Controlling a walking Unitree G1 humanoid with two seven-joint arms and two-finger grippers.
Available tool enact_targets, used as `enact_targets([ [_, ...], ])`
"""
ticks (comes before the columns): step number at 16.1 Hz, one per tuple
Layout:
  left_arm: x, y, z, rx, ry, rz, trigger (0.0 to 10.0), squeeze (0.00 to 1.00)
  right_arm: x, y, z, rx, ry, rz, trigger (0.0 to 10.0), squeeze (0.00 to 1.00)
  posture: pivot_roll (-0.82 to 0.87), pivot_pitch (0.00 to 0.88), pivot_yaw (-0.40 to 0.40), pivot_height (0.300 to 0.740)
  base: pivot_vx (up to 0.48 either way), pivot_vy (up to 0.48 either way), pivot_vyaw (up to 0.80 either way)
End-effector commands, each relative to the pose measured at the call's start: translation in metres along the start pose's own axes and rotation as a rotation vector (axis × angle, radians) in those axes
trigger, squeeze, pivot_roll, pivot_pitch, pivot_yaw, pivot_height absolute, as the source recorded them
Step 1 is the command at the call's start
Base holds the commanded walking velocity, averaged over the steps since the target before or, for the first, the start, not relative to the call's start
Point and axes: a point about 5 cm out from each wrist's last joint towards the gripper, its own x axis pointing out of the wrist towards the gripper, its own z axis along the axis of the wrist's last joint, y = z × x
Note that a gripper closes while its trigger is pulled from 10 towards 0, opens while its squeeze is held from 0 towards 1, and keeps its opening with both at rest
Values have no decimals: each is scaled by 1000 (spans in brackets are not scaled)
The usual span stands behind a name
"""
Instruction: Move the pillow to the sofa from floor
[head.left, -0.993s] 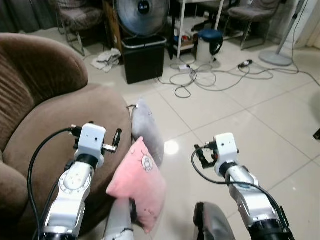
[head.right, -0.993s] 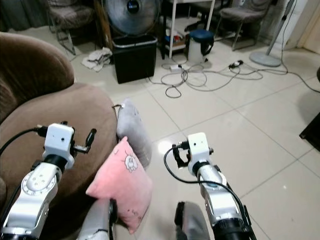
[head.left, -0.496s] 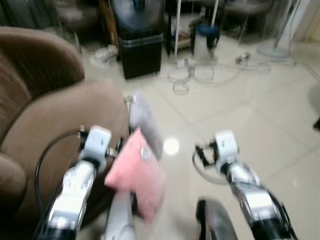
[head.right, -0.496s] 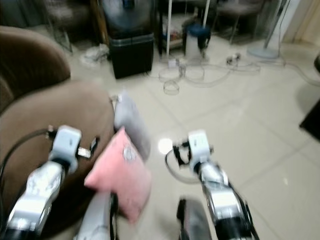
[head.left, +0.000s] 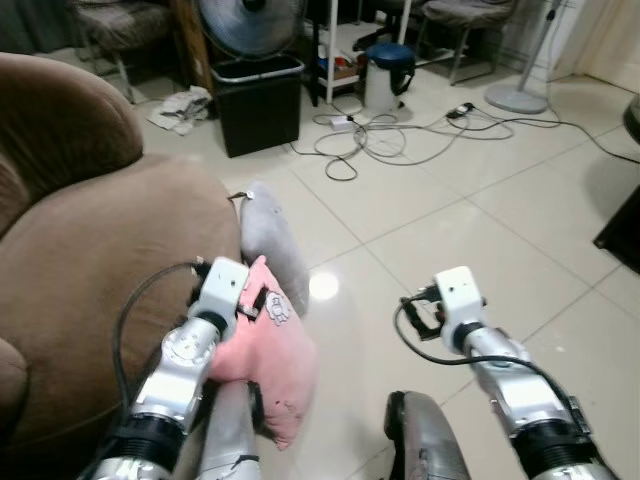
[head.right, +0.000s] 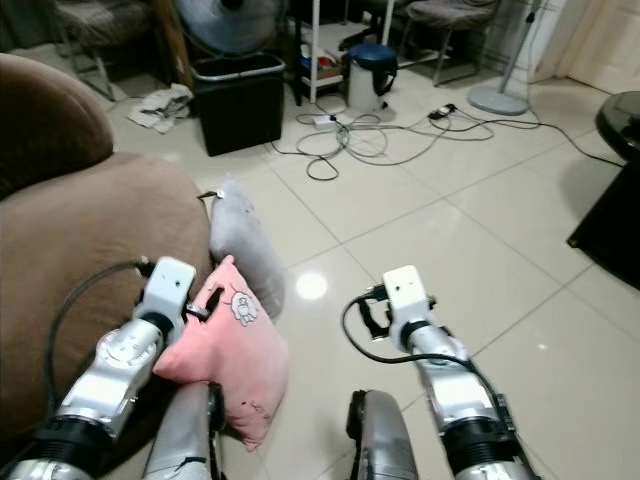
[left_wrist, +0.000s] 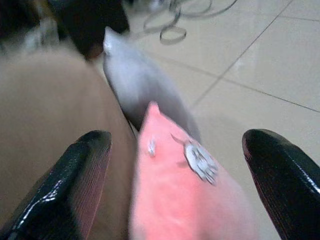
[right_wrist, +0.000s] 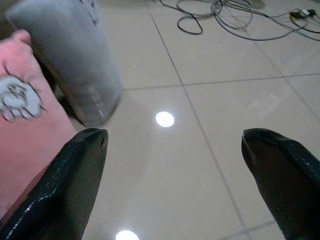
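Against the sofa's (head.left: 90, 250) front edge, on the tiled floor (head.left: 450, 220), stands the pink pillow (head.left: 265, 365), tipped on one corner with its cartoon patch facing out; a grey pillow (head.left: 275, 245) leans on the same edge just behind it. Both seem propped there by the sofa, so the pink one offers an upright top corner, not a flat face, which probably explains the approach from above and the side.

Left gripper (left_wrist: 172, 185) hangs right at that corner, fingers spread wide with the pillow's ridge between them and the sofa fabric just beside one finger; nothing is pinched yet. My guess is that the jaws are kept wide because soft stuffing bulges and needs a deep bite.

Right gripper (right_wrist: 175, 185) is also wide apart, held over bare tile near the pillows, touching nothing, likely waiting to steady the far side.

Farther off stand a black bin (head.left: 258, 105), a fan (head.left: 250, 20) and loose cables (head.left: 370, 140)
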Motion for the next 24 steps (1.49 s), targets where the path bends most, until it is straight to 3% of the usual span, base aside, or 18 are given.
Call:
enact_targets([
  [1, 2, 5, 3, -36, 0, 32, 10000, 1000, 0, -2, 9, -33, -18, 9, 10000, 0, 32, 0, -78, 562, 0, 0, 0],
  [3, 3, 9, -14, -142, 57, 114, 10000, 1000, -3, -8, 10, -73, -14, 47, 10000, 0, 25, 0, -108, 562, 0, 0, 0],
  [6, -2, 2, -47, -139, 177, 139, 10000, 1000, -4, -1, 22, -119, -69, 171, 10000, 0, 13, 29, -132, 562, 0, 0, 0],
  [10, -14, 9, -70, -128, 212, 207, 10000, 1000, -18, 20, 30, -164, -121, 328, 10000, 0, -33, 78, -154, 562, 0, 0, 0],
  [13, -16, 14, -72, -76, 164, 211, 10000, 1000, -26, 36, 46, -221, -173, 478, 10000, 0, -50, 142, -174, 562, 0, 0, 0],
  [18, -17, 20, -74, -56, 151, 210, 10000, 1000, -36, 51, 47, -319, -131, 644, 10000, 0, -72, 205, -219, 562, 0, 0, 0],
  [20, -18, 32, -73, -14, 157, 249, 10000, 1000, -37, 59, 54, -342, -140, 689, 10000, 0, -85, 228, -231, 562, 0, 0, 0],
  [21, -18, 47, -71, 24, 175, 293, 10000, 1000, -36, 66, 61, -346, -131, 738, 10000, 0, -103, 272, -232, 562, 0, 0, 0],
  [24, -16, 62, -63, 63, 188, 314, 10000, 1000, -40, 70, 70, -339, -87, 866, 10000, 0, -139, 333, -224, 562, 0, 0, 0],
])
